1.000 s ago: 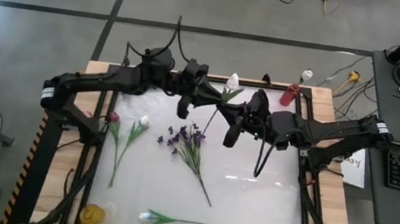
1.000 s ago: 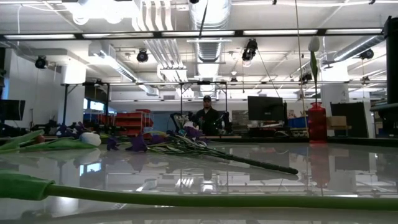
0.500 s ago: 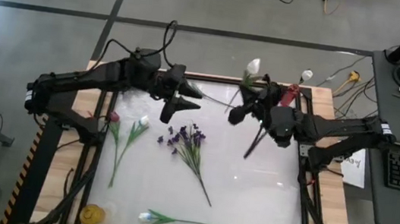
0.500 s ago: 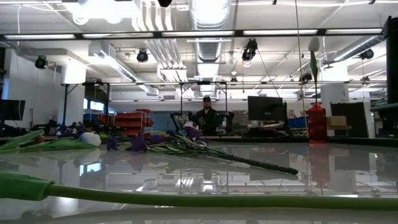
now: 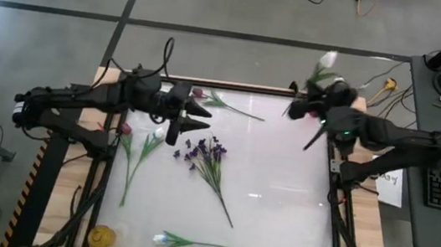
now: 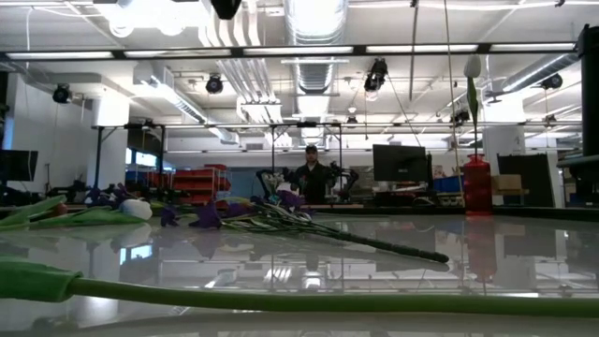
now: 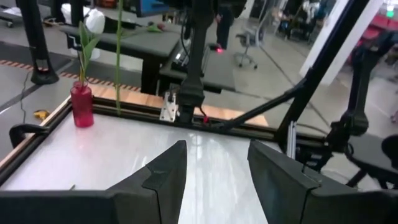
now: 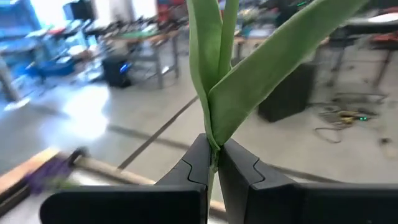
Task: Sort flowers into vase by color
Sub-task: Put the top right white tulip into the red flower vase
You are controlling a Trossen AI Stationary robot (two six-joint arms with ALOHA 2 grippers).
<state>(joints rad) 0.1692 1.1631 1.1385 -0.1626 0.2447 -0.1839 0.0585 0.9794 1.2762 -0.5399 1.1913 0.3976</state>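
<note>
Right gripper (image 8: 212,163) pinches white tulip (image 5: 326,62) stem, seen by wrist and high views.

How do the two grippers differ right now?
The right gripper is shut on a white tulip stem, at the table's far right corner near the red vase. The left gripper is open and empty, over the table's left side. Both are dark, two-fingered.

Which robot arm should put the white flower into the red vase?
The right one, I think. Its right claw is already shut on the white tulip's stem, up at the table's far right corner where the red vase stands. The left claw is open, holds nothing, and hangs over the table's far left part.
</note>
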